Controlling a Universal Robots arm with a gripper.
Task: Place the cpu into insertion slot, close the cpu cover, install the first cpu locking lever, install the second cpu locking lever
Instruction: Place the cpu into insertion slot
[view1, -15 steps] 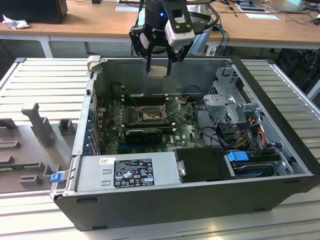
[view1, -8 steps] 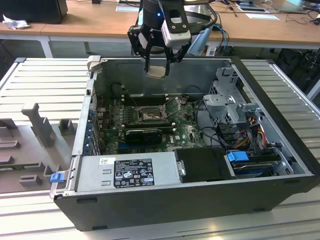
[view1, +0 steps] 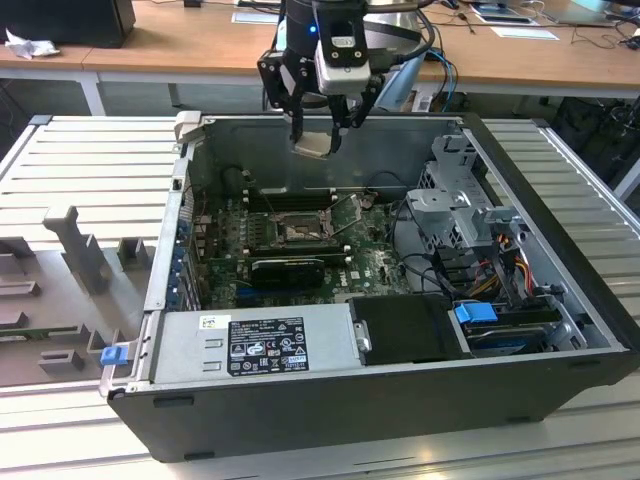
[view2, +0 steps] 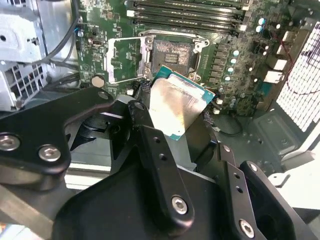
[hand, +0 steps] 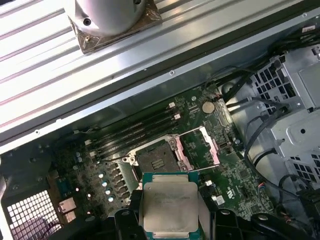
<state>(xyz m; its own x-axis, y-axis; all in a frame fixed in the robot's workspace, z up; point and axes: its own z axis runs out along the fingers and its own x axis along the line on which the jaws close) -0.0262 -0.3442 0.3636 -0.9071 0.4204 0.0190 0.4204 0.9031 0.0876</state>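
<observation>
The gripper (view1: 318, 132) hangs above the open computer case (view1: 545, 215), which stands on the ribbed metal worktop (view1: 90, 160). The gripper is clenched on the cpu (view1: 313, 146). In both wrist views the black fingers (view2: 152, 145) press on two opposite edges of the chip. The silvery metal top of the cpu (view2: 177, 102) faces the cameras, with its green rim showing on the free edges.

The cpu is held in the air, clear of the motherboard (view1: 375, 262) and touching nothing but the gripper.

The insertion slot (view2: 172, 52) lies on the motherboard below the gripper and a little ahead of the fingertips. Its dark contact field is exposed in both wrist views (hand: 155, 161).

The cpu cover (view2: 112, 60) is swung open. It lies just beside the insertion slot, off the recess, and green board shows through its square window.

A row of long memory slots (hand: 135, 132) runs along the far side of the insertion slot from the gripper. The power supply (view1: 250, 345) sits well below the gripper, at the near wall of the case.
</observation>
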